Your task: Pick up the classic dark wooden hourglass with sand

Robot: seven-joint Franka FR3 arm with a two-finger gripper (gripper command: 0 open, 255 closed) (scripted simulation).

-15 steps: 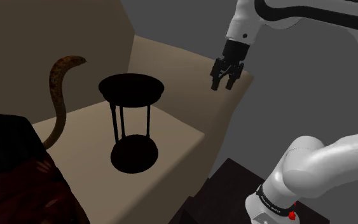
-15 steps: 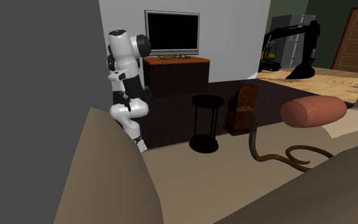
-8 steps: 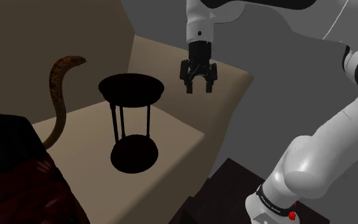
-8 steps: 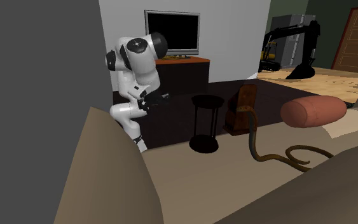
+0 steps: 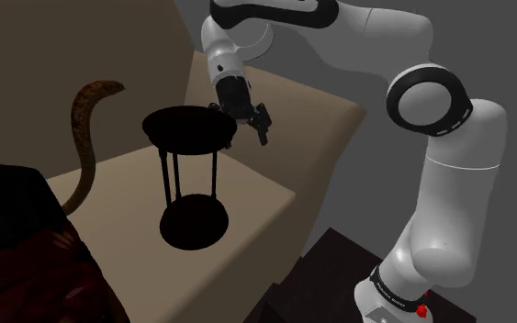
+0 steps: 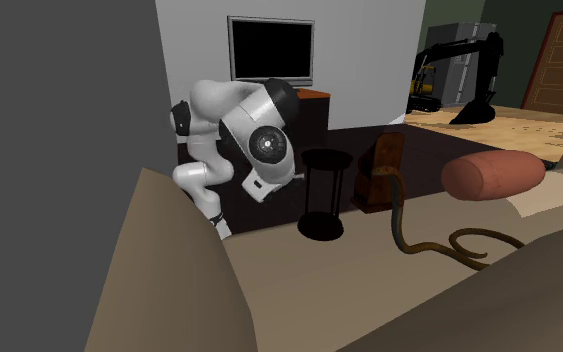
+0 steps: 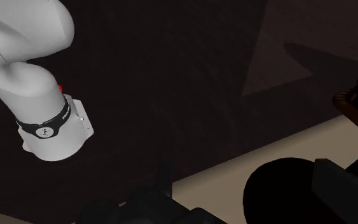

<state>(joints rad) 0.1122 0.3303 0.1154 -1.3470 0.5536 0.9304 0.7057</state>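
Observation:
The dark hourglass [image 5: 190, 174] stands upright on a beige cushion [image 5: 256, 188], with a round black top disc, thin posts and a round base. My gripper [image 5: 252, 119] hangs tilted just beside the top disc on the shoulder view's right, at about disc height. Its fingers stand apart and hold nothing. In the wrist view the black disc [image 7: 282, 194] lies close ahead of the gripper [image 7: 250, 189], next to one finger [image 7: 337, 183]. From the second exterior view the hourglass [image 6: 326, 195] stands right of my bent arm [image 6: 259, 145].
A brown snake-like figure [image 5: 86, 124] rears up left of the hourglass, beside a dark reddish object [image 5: 27, 248]. Beige cushion backs [image 5: 82, 55] rise behind. Farther off are a pink bolster [image 6: 491, 173], a TV [image 6: 271, 52] and a black excavator [image 6: 464, 75]. My stand's base [image 7: 47, 127] is below.
The arm has swung across the shoulder view from right to left, bringing the open gripper down beside the hourglass's top disc. The hourglass has not moved.

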